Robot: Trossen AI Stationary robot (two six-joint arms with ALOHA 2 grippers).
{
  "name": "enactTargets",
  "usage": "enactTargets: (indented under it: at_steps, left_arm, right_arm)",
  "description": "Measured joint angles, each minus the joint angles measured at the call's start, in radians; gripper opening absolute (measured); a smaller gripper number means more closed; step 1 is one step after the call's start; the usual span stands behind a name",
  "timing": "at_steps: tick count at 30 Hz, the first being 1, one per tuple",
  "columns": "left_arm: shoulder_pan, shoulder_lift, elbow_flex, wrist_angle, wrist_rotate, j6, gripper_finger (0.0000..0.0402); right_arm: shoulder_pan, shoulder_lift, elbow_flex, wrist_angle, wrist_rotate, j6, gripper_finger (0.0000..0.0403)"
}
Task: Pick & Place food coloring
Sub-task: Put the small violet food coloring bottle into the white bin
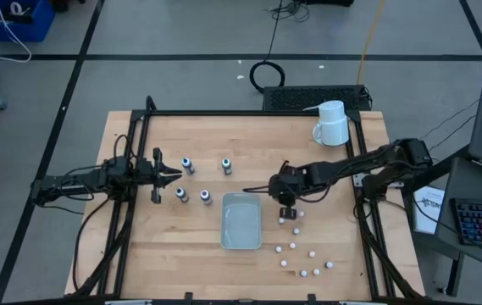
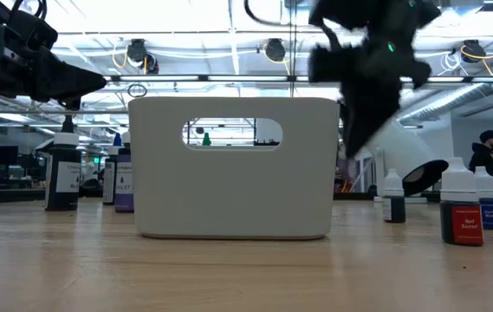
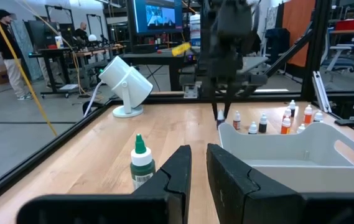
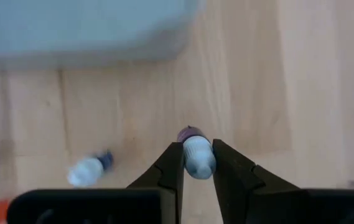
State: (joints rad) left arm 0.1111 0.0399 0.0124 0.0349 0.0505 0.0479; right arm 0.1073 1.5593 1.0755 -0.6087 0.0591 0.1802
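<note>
Four small food coloring bottles stand on their bases left of middle (image 1: pixel 187 164) (image 1: pixel 226 165) (image 1: pixel 181 195) (image 1: pixel 206 197); one with a green cap (image 3: pixel 140 163) shows just ahead of my left gripper (image 3: pixel 199 169), which hovers slightly open beside them (image 1: pixel 173 175). Several tinier white bottles are scattered on the table right of the white bin (image 1: pixel 241 220), around (image 1: pixel 302 254). My right gripper (image 1: pixel 287 209) points down over that scatter, next to the bin's right side, shut on one tiny bottle with a white cap and purple body (image 4: pixel 196 155). My right gripper pinches the tiny bottle between its two fingers at the white cap end (image 4: pixel 197 163). The fingers (image 4: pixel 172 163) come from above, pointing down. The purple body points down toward the table; the wood below looks farther off, so the bottle seems lifted clear.
A white lamp stands near the table's far right corner. Another tiny bottle stands upright on the wood near the held one. A black frame (image 1: pixel 249 113) runs round the table. Bare wood lies near the front left.
</note>
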Motion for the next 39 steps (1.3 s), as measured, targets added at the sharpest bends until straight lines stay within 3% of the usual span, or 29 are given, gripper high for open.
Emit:
enactTargets:
  at_steps: [6,11,18,23,29,39]
  left_arm:
    - [0.000,0.000,0.000,-0.007,0.000,0.000,0.0058]
    - [0.000,0.000,0.000,-0.006,0.000,0.000,0.0058]
    - [0.000,0.000,0.000,-0.005,0.000,0.000,0.0058]
    - [0.000,0.000,0.000,-0.005,0.000,0.000,0.0058]
    - [0.000,0.000,0.000,-0.005,0.000,0.000,0.0058]
    - [0.000,0.000,0.000,-0.005,0.000,0.000,0.0058]
  right_arm:
    - [0.025,-0.001,0.191,-0.088,0.099,-0.095,0.0051]
    - [0.030,0.036,0.309,-0.078,0.099,-0.154,0.0051]
    - [0.047,0.246,0.561,-0.243,0.092,-0.280,0.0051]
    - [0.045,0.396,0.711,-0.314,0.000,-0.329,0.0051]
    - [0.045,0.504,0.749,-0.318,-0.065,-0.367,0.0051]
    - [0.045,0.603,0.749,-0.301,-0.064,-0.401,0.0050]
